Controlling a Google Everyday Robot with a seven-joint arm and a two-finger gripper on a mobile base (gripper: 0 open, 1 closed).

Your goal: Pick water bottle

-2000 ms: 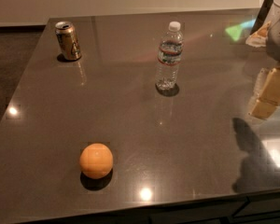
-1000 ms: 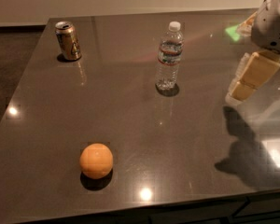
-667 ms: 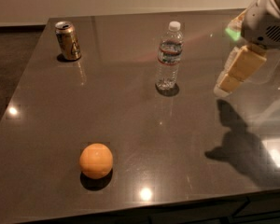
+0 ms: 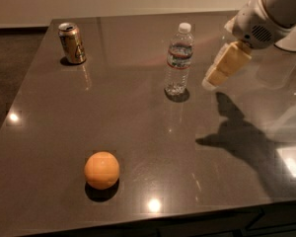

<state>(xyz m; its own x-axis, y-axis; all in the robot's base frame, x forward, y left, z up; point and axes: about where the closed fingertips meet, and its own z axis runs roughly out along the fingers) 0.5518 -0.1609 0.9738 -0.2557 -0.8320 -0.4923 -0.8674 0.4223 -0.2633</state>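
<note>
The water bottle stands upright near the middle back of the dark table. It is clear and ribbed, with a white cap and a pale label band. My gripper hangs above the table just right of the bottle, at about the height of its upper part, apart from it. Its tan fingers point down and left from the white arm at the upper right.
A gold drink can stands at the back left. An orange lies near the front edge. The arm's shadow falls on the table's right side. The floor drops away past the table's left edge.
My gripper has moved left across the table's right side, from the right edge of the view to just beside the bottle. The bottle, can and orange have not moved.
</note>
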